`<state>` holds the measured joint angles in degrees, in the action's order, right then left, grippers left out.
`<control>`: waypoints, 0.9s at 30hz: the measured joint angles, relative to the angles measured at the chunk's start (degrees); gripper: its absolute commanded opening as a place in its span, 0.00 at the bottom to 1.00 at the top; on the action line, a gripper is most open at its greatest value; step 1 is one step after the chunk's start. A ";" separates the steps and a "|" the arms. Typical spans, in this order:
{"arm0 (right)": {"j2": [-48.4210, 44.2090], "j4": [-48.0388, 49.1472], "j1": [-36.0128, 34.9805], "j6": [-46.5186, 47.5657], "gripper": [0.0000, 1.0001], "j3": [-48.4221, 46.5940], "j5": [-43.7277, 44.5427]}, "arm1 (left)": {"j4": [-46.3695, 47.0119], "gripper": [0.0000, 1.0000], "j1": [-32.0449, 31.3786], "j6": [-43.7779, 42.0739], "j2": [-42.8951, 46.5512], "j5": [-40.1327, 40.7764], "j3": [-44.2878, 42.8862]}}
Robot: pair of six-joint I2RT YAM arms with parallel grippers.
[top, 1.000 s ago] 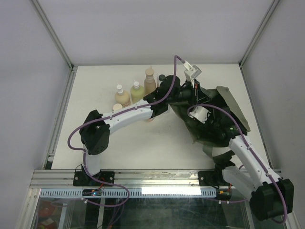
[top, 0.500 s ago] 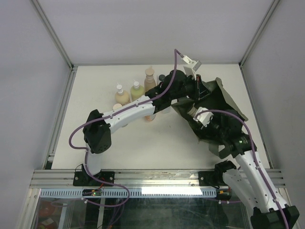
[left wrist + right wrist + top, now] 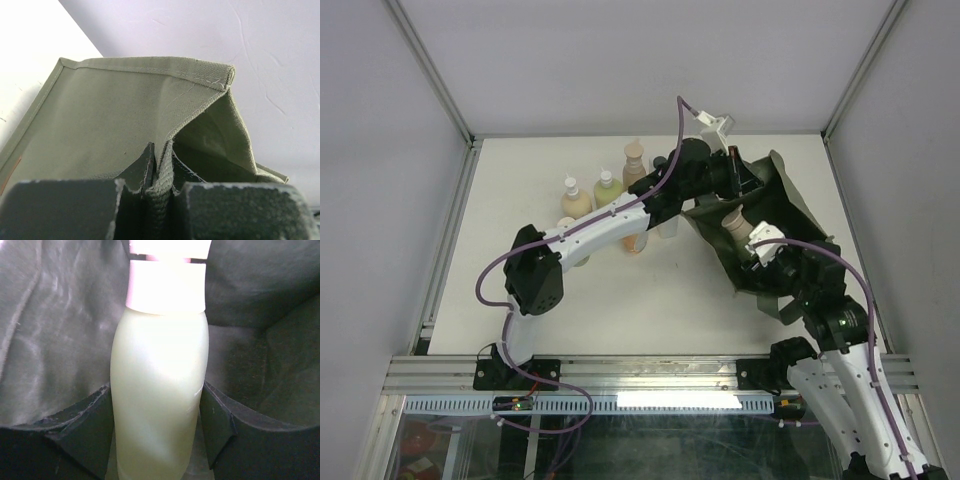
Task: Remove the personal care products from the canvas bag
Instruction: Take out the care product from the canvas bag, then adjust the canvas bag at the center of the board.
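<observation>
Item: pale bottle (image 3: pixel 159 360), white collar, clasped in my right claw (image 3: pixel 157 422), standing in the mouth of the canvas bag (image 3: pixel 100 115). Left claw (image 3: pixel 159 172): clenched on the bag's hem, holding it up. Handling, as I judge it: lift the bottle straight out, clear of the fabric, and set it beside the bottles (image 3: pixel 605 190) on the table (image 3: pixel 520 180).
</observation>
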<state>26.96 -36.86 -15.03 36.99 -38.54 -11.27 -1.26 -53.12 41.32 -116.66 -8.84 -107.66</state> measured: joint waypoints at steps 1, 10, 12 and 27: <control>-0.48 0.00 0.00 -0.52 0.00 -0.44 0.00 | -0.26 0.00 0.02 0.44 -0.39 0.11 -0.63; -2.32 1.99 0.00 -7.17 0.00 -4.50 0.48 | -4.20 0.00 0.35 3.28 -2.23 3.21 -4.98; -2.43 3.15 0.00 -8.70 0.00 -4.87 1.07 | -5.51 0.01 0.33 3.28 -2.29 4.11 -5.90; 7.04 10.78 0.00 -19.74 0.00 -15.63 8.94 | -8.22 0.52 0.22 -2.25 -2.38 6.47 -9.01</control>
<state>34.00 -26.09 -15.03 17.26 -54.17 -2.33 -9.47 -52.90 39.07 -119.04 -2.37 -116.66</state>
